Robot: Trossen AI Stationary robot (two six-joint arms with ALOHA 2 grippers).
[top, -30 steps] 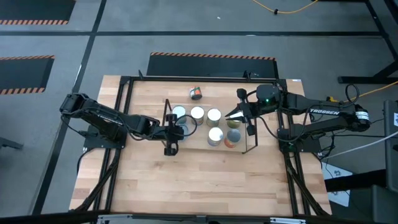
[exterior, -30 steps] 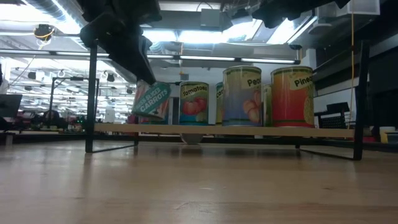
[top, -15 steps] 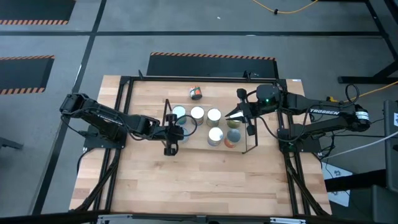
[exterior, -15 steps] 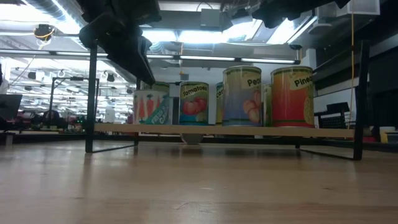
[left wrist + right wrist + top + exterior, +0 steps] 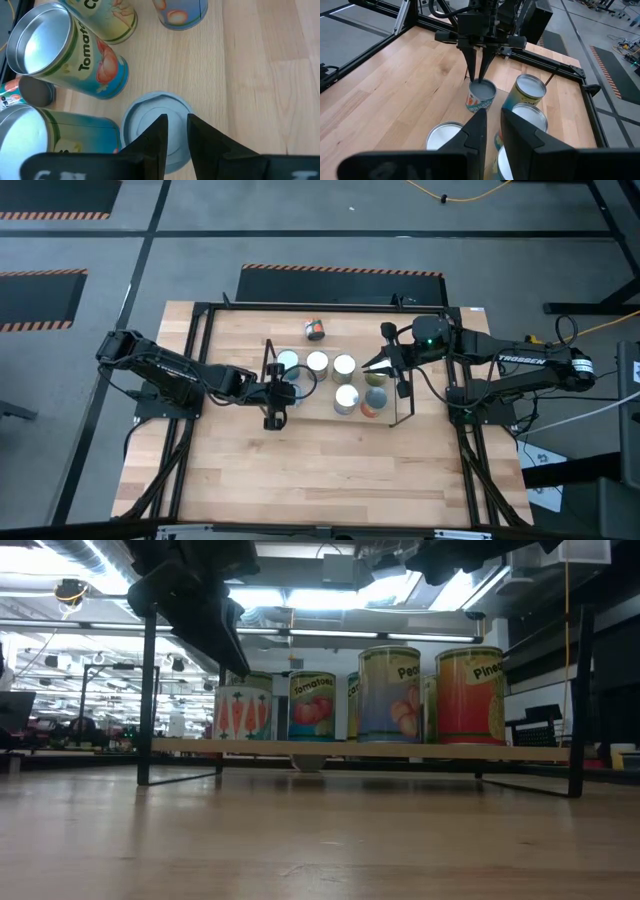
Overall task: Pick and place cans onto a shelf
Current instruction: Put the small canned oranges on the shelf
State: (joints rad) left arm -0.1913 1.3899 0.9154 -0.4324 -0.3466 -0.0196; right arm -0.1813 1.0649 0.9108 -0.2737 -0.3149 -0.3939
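Observation:
A carrots can (image 5: 243, 712) stands upright on the left end of the shelf (image 5: 350, 750), a board on black wire legs. It also shows in the high view (image 5: 290, 390). My left gripper (image 5: 176, 120) points down just over the can's silver top (image 5: 145, 115), its fingers a narrow gap apart. Several more cans stand on the shelf, among them tomatoes (image 5: 312, 705), peaches (image 5: 390, 695) and pineapple (image 5: 470, 695). My right gripper (image 5: 368, 366) hangs over the shelf's right part, empty, its fingers (image 5: 480, 130) a narrow gap apart. My left gripper comes at the carrots can from above, pointing down, with its fingertips (image 5: 479, 77) at the far part of the can's top. I cannot tell whether they touch it. The can stands upright with its base on the shelf.
One can (image 5: 315, 330) lies on its side on the table behind the shelf. Upright black wire ends (image 5: 268, 380) (image 5: 405, 395) stand at both ends of the shelf. A black frame (image 5: 200, 360) runs round the table. Bare wood lies in front of the shelf.
The carrots can hung tilted under my left gripper a second ago. It has swung upright and now stands on the shelf's left end, its carrot picture facing the near side. Both grippers have kept still.

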